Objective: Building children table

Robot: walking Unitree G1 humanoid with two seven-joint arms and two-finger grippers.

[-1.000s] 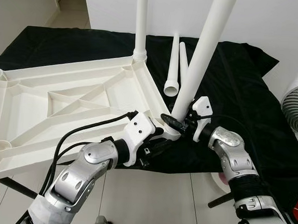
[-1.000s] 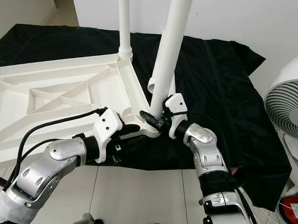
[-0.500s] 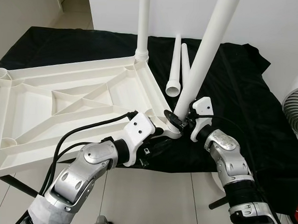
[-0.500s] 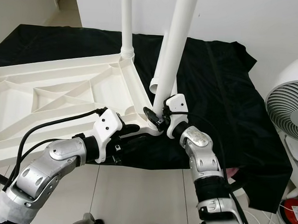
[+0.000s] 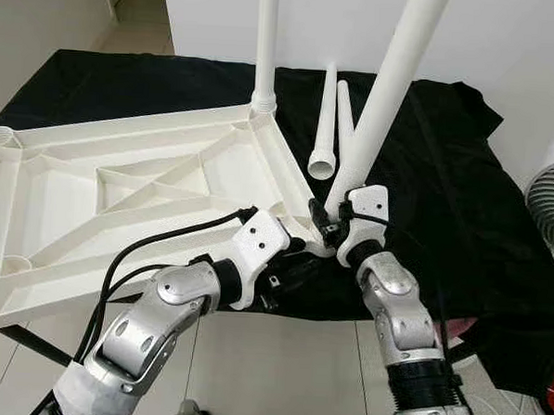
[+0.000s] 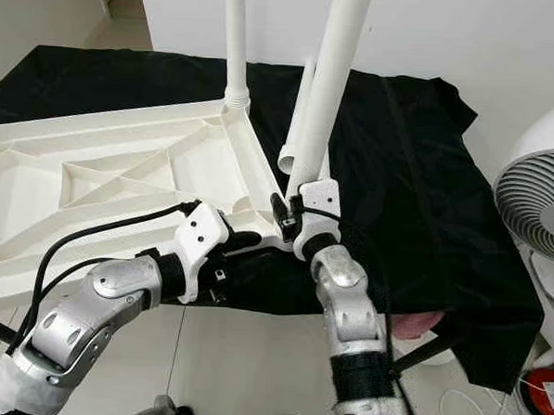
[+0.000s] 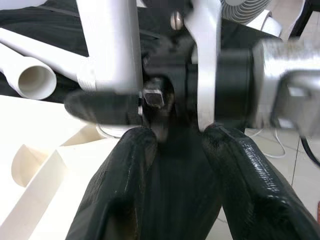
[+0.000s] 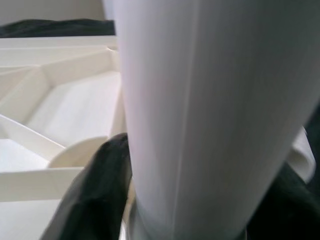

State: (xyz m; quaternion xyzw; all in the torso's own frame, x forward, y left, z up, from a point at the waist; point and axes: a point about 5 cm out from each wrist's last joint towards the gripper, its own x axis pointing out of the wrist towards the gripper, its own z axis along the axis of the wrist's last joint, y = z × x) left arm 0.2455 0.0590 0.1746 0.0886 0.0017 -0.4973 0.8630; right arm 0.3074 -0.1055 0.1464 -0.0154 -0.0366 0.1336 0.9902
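White moulded plastic, ribbed on its underside, makes up the upturned children's tabletop (image 5: 120, 190) lying on a black cloth (image 5: 464, 180) on a table. In the left eye view one white plastic tube leg (image 5: 265, 40) stands seated in the far corner socket. A second leg (image 5: 380, 111) leans over the near corner, its foot at the socket, with the right gripper (image 5: 330, 221) clamped round its base. Two spare white legs (image 5: 330, 117) lie on the cloth just beyond: four legs counted, one tabletop. The left gripper (image 5: 288, 264) reaches under the near corner beside it.

The right eye view adds a white floor fan (image 6: 538, 193) at the right edge.

In the left wrist view that gripper's black fingers (image 7: 125, 190) stand slightly apart, holding nothing, close below the leg's foot.

In the right wrist view black fingers (image 8: 95, 190) press the smooth tube. The leg looks light, stiff and slippery; holding low near the foot should steady it best.
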